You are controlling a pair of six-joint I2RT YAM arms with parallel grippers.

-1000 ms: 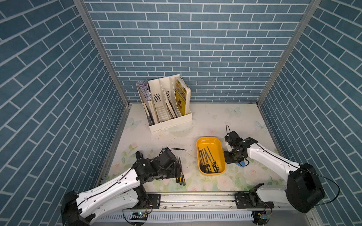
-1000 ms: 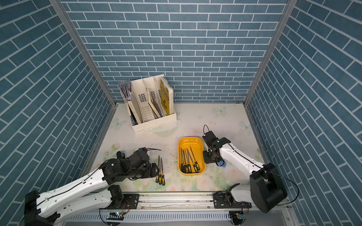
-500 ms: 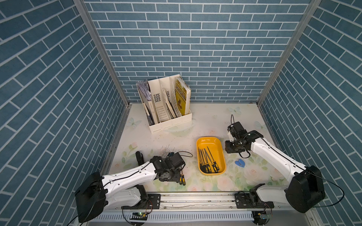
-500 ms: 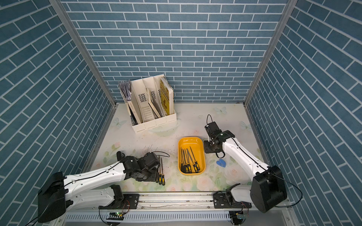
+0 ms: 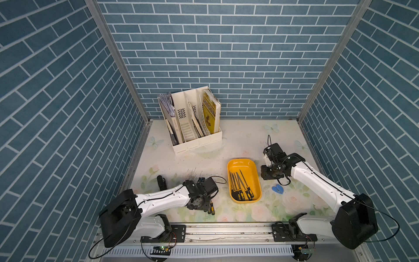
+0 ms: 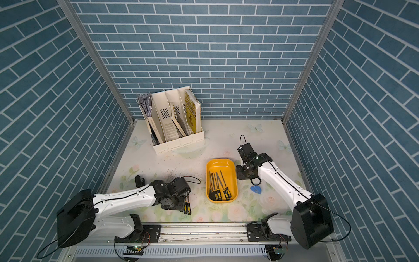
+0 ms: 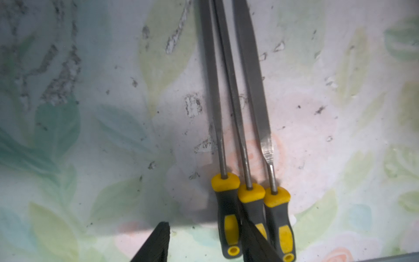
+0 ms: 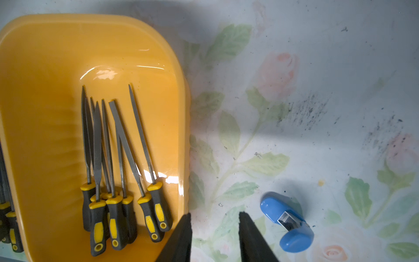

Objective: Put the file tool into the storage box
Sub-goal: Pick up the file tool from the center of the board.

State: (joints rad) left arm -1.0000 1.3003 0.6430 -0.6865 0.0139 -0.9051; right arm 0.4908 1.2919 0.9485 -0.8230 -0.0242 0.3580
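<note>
Three files (image 7: 257, 102) flat on the worktop (image 5: 249, 140), a little way from the storage box (image 5: 242, 166) on the left arm's side. Low over their handles, the left claw (image 7: 204, 223), spread, with one handle (image 7: 226, 215) between its fingers (image 7: 156, 245) but not pinched yet. Looks thin, stiff and light, likely slippery along the steel. Best to grab the fat, grippy handle, not the blade. Inside the storage box, more files (image 5: 240, 188). Just beside the box on its other side, the right claw (image 8: 215, 215), spread and empty, near a small blue clip (image 8: 285, 217). Far behind the box, a white rack (image 5: 199, 141) with books (image 5: 210, 113).
</note>
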